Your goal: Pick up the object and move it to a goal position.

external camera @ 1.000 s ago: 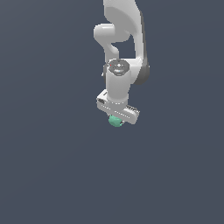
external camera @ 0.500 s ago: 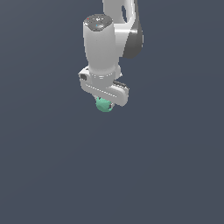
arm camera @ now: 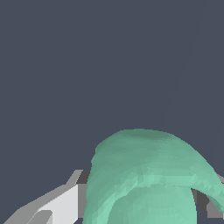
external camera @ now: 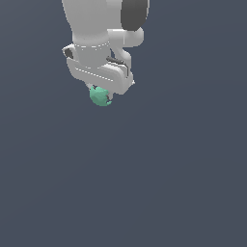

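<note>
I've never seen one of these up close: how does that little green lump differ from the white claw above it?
The green lump is teal, rounded and bumpy; the gripper is white and grey, blocky and hard-edged. The lump is narrower than the gripper's body. The lump hangs beneath, clamped by the gripper. Both look matte.

Teal object [arm camera: 144, 175] between the jaws
</note>
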### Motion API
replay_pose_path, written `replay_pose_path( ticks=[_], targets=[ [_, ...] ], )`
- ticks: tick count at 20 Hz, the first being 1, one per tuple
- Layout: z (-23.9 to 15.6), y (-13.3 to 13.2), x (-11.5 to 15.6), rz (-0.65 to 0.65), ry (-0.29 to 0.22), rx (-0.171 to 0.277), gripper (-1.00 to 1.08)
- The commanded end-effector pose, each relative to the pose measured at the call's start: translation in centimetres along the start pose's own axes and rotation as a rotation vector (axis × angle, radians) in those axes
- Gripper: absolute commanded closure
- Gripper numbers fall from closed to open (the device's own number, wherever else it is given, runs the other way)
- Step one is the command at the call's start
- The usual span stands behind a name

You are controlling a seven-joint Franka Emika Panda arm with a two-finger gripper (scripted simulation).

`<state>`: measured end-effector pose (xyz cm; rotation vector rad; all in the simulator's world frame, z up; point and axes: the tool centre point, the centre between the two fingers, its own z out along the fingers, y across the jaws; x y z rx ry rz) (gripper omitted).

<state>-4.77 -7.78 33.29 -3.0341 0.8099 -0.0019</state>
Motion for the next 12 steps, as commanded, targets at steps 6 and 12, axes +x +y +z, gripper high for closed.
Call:
replay_pose_path(
  ticks=[6, 12],
  targets=[
    [-3.4, 1.5, 0.8, -0.001, -0.001, -0.001, 1.08],
    [-3.9, 1.6, 1.0, -0.002, -0.001, -0.002, 1.08]
  ],
)
